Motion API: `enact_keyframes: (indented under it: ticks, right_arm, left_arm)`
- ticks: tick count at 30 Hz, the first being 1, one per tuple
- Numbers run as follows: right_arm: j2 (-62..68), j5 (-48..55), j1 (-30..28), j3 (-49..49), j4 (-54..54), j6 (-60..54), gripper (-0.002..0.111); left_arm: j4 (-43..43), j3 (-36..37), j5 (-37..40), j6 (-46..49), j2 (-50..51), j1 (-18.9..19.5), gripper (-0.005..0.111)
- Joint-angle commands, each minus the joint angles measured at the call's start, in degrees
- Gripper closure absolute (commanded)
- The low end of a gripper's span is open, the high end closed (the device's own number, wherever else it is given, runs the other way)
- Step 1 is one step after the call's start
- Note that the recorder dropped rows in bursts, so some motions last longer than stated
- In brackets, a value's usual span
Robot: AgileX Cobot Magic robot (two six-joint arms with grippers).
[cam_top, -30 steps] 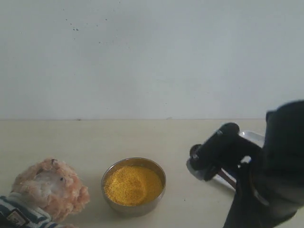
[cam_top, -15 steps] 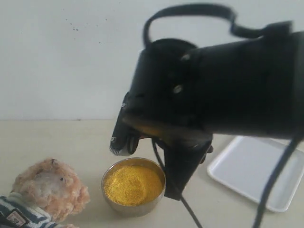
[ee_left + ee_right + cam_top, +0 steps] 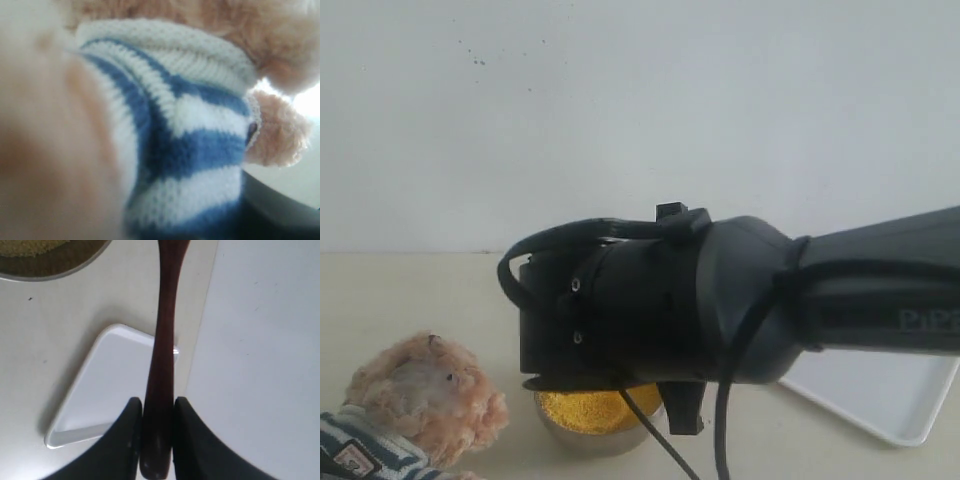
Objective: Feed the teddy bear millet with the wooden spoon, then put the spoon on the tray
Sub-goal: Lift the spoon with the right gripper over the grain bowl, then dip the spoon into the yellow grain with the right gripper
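Observation:
The teddy bear (image 3: 420, 400) sits at the lower left, and its navy-and-white shirt (image 3: 200, 150) fills the left wrist view. My left gripper presses close around its body, with only a dark edge of it showing. My right gripper (image 3: 157, 410) is shut on the wooden spoon (image 3: 165, 340) by the end of its handle; the spoon's bowl runs out of the frame. The bulky right wrist (image 3: 650, 310) hangs over the steel bowl and hides most of the millet (image 3: 582, 408). The millet's bowl (image 3: 75, 267) lies beyond the spoon. The white tray (image 3: 880, 400) rests at the right.
A plain white wall stands behind the beige tabletop (image 3: 410, 290). The right arm's black cable (image 3: 660, 450) dangles in front of the steel bowl. In the right wrist view the tray (image 3: 115, 385) lies behind the spoon handle.
My right arm has swung from the tray at the right across to above the steel bowl, carrying the spoon. The bear and the bowl have not moved.

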Motion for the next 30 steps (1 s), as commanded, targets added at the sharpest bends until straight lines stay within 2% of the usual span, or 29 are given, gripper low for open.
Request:
enact_keyframes:
  ticks: [1, 30]
  right_arm:
    - [1.1, 0.4, 0.1, -0.4, -1.4, 0.0, 0.107]
    - [8.6, 0.4, -0.2, -0.4, -0.4, 1.0, 0.107]
  left_arm:
    - [-0.8, 0.2, 0.3, 0.3, -0.4, 0.2, 0.101]
    - [-0.8, 0.2, 0.3, 0.3, -0.4, 0.2, 0.101]
